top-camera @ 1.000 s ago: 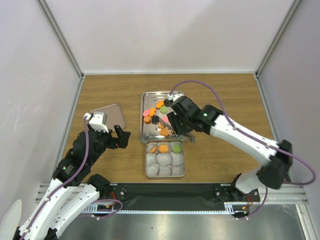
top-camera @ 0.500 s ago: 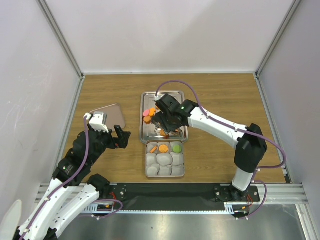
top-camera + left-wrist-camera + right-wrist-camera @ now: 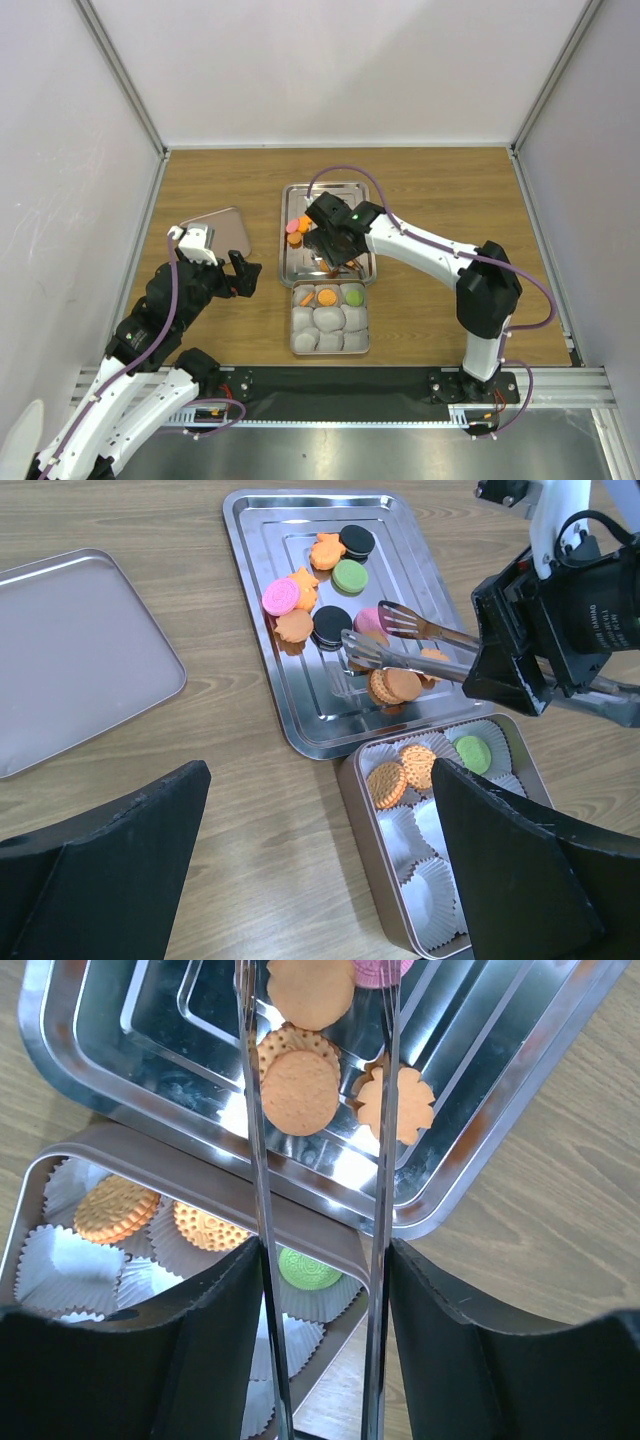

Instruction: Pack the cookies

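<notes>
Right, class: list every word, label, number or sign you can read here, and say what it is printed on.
White print on the right arm's black housing: too small and tilted to read.
Cookies, tray, tin, tongs: no lettering shows.

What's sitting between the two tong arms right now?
A round orange cookie lies flat on the steel tray. The right wrist view shows it between the arms of the tongs.

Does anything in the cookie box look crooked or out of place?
Yes. In the box, the corner orange cookie leans up on its edge instead of lying flat like the green cookie.
</notes>
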